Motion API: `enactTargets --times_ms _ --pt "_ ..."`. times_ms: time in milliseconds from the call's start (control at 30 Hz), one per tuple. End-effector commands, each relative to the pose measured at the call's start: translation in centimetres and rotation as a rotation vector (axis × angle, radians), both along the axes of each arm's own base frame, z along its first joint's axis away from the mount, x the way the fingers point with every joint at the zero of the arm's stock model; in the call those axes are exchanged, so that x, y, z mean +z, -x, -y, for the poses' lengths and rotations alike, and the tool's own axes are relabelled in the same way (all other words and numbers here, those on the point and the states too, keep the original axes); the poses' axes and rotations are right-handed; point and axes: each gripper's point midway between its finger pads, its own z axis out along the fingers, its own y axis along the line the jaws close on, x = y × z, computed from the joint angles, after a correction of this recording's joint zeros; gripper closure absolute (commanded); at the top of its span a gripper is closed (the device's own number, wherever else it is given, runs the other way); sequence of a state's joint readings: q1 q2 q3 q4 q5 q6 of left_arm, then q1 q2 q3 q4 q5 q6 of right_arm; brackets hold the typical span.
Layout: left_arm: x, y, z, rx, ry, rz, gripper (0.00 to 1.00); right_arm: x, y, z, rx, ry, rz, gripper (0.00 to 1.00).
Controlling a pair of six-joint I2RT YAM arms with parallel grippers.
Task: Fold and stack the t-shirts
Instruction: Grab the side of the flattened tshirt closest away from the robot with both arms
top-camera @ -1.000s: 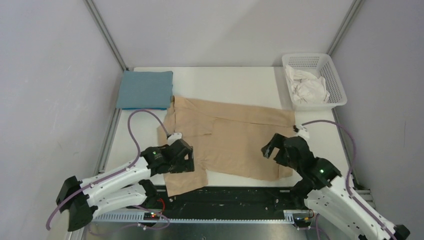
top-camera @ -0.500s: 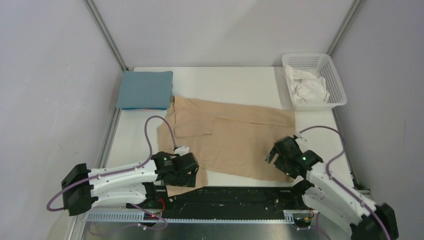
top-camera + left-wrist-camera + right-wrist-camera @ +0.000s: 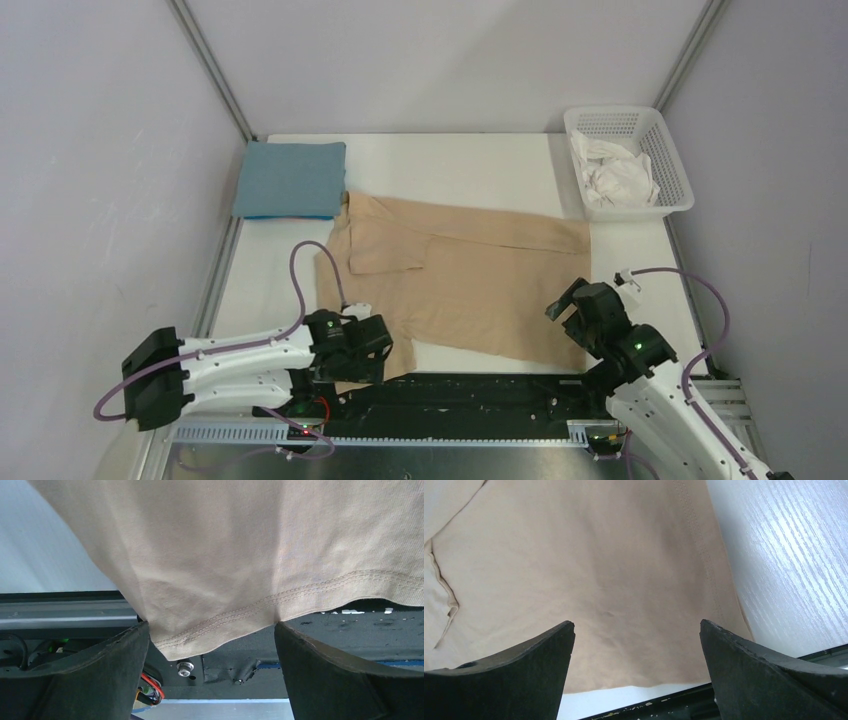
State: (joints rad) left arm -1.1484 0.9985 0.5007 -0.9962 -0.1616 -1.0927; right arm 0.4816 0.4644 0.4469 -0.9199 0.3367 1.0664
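Observation:
The tan-beige t-shirt lies spread flat across the middle of the table, its near left corner hanging over the front edge. The teal-blue t-shirt lies folded at the back left. My left gripper is open over that hanging corner; in the left wrist view the stitched hem hangs between its fingers. My right gripper is open just over the shirt's near right corner, which shows in the right wrist view between the spread fingers.
A white lattice basket holding crumpled white cloth stands at the back right. The black rail of the arm bases runs along the table's front edge. Grey walls close in both sides.
Both grippers have moved toward the front edge: the left down to the shirt's hanging near left corner, the right down and rightward to its near right corner.

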Motion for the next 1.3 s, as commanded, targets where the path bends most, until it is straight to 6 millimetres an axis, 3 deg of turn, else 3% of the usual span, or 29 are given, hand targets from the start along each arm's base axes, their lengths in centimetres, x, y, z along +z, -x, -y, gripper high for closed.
enactTargets --times_ms 0,67,200,367,533,633,900,1067,1133,1267 --pt "-0.4 0.1 0.0 0.045 -0.005 0.002 0.05 0.0 -0.7 0.2 0.008 0.033 0.012 0.00" --pt "-0.6 -0.1 0.0 0.053 -0.017 0.010 0.13 -0.1 -0.7 0.2 0.015 0.038 0.010 0.00" --pt "-0.8 -0.5 0.1 0.054 -0.055 0.018 0.44 -0.1 -0.8 0.1 0.021 0.041 0.009 0.00" --pt "-0.4 -1.0 0.6 0.038 -0.068 0.028 0.65 -0.1 -0.7 0.0 0.026 0.035 0.005 0.00" --pt "0.3 -1.7 1.2 0.028 -0.039 0.059 0.97 -0.9 0.4 -0.7 -0.006 -0.018 -0.060 0.00" --pt "1.1 -2.5 1.9 0.022 -0.011 0.100 1.00 -1.7 1.7 -0.5 -0.057 -0.009 -0.124 0.00" --pt "3.4 -4.4 3.0 0.003 0.055 0.204 1.00 -2.9 4.9 -2.3 -0.017 -0.046 -0.242 0.03" --pt "4.3 -5.1 3.5 -0.001 0.070 0.241 1.00 -3.1 5.2 -2.3 -0.069 -0.090 -0.231 0.05" --pt "4.5 -5.4 3.6 -0.004 0.069 0.253 1.00 -3.4 5.0 -3.3 -0.057 -0.139 -0.218 0.07" --pt "4.9 -5.9 3.7 -0.001 0.068 0.273 1.00 -5.2 5.6 -3.1 -0.077 -0.126 -0.263 0.07"
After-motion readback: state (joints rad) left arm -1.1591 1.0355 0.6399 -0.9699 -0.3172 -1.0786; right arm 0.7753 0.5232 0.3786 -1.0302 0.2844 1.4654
